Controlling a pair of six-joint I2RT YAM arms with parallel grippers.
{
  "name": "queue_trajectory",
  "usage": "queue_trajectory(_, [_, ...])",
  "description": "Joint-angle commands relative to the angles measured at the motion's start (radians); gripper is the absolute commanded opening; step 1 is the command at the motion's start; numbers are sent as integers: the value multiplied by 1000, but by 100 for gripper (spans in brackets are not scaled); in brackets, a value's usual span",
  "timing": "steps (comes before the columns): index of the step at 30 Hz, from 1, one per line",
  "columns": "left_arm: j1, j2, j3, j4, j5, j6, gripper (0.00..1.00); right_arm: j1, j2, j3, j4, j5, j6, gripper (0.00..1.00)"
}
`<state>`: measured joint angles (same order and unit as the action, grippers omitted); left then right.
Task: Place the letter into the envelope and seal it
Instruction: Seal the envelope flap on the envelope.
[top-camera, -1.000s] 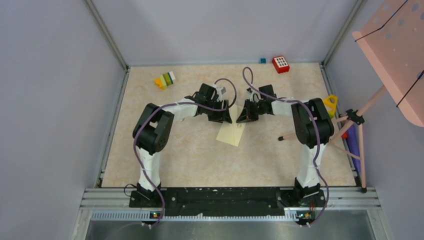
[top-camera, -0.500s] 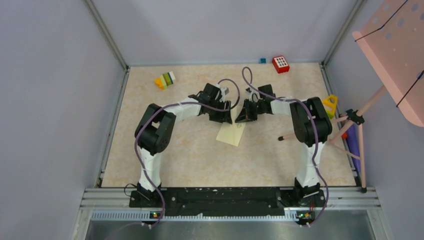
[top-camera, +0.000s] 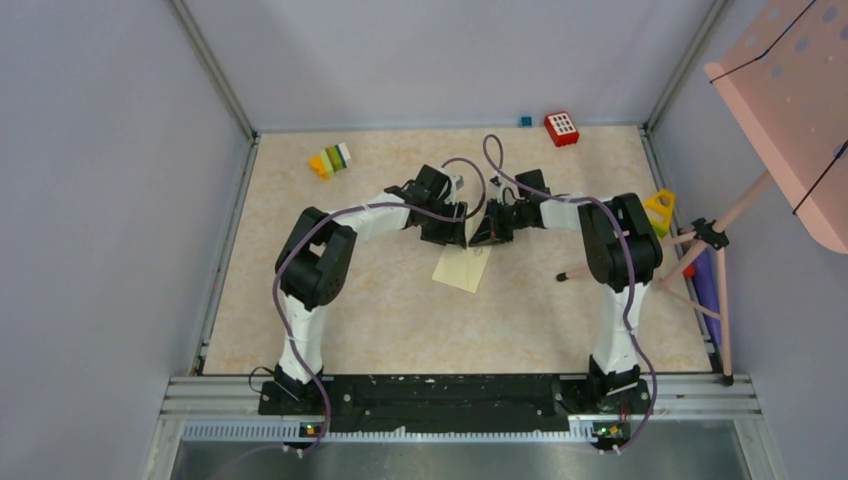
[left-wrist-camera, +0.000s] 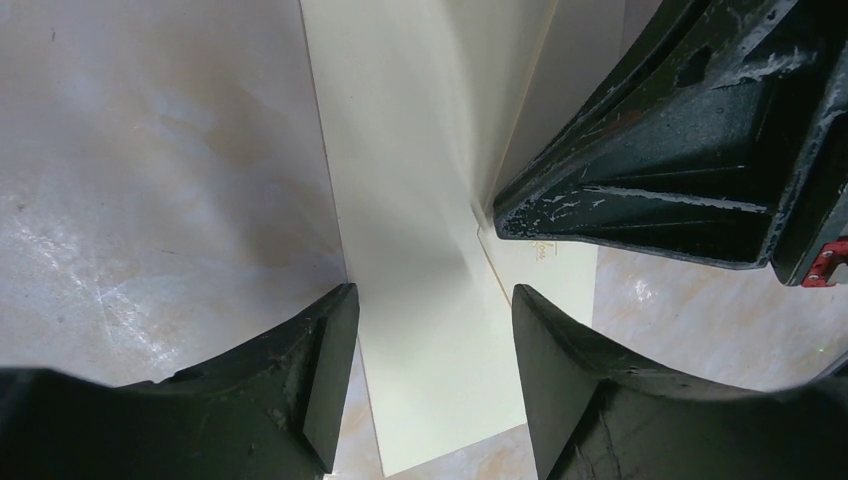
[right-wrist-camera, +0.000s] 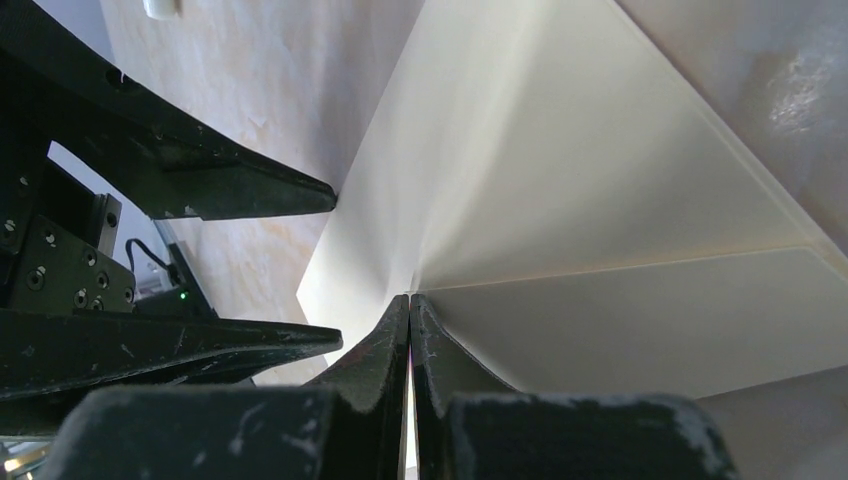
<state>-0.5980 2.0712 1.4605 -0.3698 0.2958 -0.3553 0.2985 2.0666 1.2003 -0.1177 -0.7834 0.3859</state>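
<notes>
The pale cream envelope (top-camera: 461, 270) lies mid-table, its far end under both grippers. My left gripper (top-camera: 457, 237) is open; in the left wrist view its gripper (left-wrist-camera: 430, 330) straddles the envelope (left-wrist-camera: 420, 200) without gripping it. A small dark mark (left-wrist-camera: 543, 250) shows on the paper. My right gripper (top-camera: 479, 237) is shut on a raised fold of the envelope, its flap; in the right wrist view the gripper (right-wrist-camera: 410, 300) pinches the paper (right-wrist-camera: 600, 180) where the creases meet. The left fingers (right-wrist-camera: 250, 190) are close beside it. I cannot make out a separate letter.
A coloured block stack (top-camera: 331, 160) lies far left. A red block (top-camera: 562, 128) and a small blue cube (top-camera: 525, 121) sit at the back wall. A yellow piece (top-camera: 660, 208) and a pink tripod stand (top-camera: 715, 240) are at the right edge.
My left gripper has stayed close beside the right gripper over the envelope's far end. The right gripper has stayed shut in place.
</notes>
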Motion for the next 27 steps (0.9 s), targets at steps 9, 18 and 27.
queue_trajectory(9, [-69,152,54,-110,-160,18,64,11,37,6,-109,80,-52,0])
queue_trajectory(18, [-74,162,44,-104,-195,-17,60,-6,47,2,-112,76,-49,0])
queue_trajectory(27, [101,-6,-105,82,73,-92,54,-28,34,-13,-108,112,-83,0])
